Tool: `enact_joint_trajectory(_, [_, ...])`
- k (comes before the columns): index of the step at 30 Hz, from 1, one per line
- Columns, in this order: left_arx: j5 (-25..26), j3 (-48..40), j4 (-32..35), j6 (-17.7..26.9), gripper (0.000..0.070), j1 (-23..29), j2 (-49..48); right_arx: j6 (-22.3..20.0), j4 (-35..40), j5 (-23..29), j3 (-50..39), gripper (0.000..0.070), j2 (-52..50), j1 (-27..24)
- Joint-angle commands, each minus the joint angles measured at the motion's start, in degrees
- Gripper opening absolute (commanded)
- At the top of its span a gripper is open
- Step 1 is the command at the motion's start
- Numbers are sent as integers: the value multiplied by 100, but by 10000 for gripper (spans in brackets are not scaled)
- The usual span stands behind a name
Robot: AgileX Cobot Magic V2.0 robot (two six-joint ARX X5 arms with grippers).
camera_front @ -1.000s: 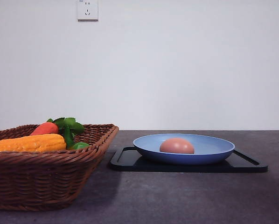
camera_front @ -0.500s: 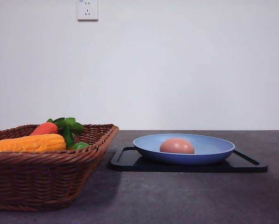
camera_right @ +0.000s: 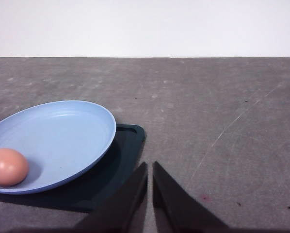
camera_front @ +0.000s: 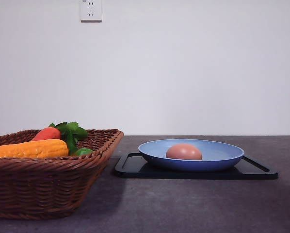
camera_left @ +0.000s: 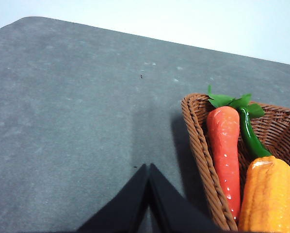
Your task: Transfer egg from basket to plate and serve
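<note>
A brown-pink egg (camera_front: pixel 184 152) (camera_right: pixel 8 166) lies in the light-blue plate (camera_front: pixel 222 154) (camera_right: pixel 72 136), which rests on a flat black tray (camera_front: pixel 135 167) (camera_right: pixel 120 165). The dark wicker basket (camera_front: pixel 48 187) (camera_left: pixel 198 131) stands to the plate's left. My left gripper (camera_left: pixel 148 169) is shut, its tips together over bare table beside the basket's outer wall. My right gripper (camera_right: pixel 150 167) is shut with nothing in it, above the table just off the tray's corner.
In the basket lie an orange-red carrot (camera_front: pixel 46 133) (camera_left: pixel 225 145) with green leaves, a yellow corn cob (camera_front: pixel 31 148) (camera_left: pixel 268 196) and a green pepper (camera_left: pixel 251 138). A white wall with a socket (camera_front: pixel 90 10) rises behind the grey table (camera_front: pixel 193 204).
</note>
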Motion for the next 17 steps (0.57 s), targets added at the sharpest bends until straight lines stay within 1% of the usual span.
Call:
enact_joint_trajectory(1, [9, -127, -63, -11, 0, 11, -9, 46, 59, 4, -35, 0, -9, -9])
enact_joint_trajectory(17, [9, -127, -66, -11, 0, 11, -9, 46, 59, 4, -35, 0, -9, -9])
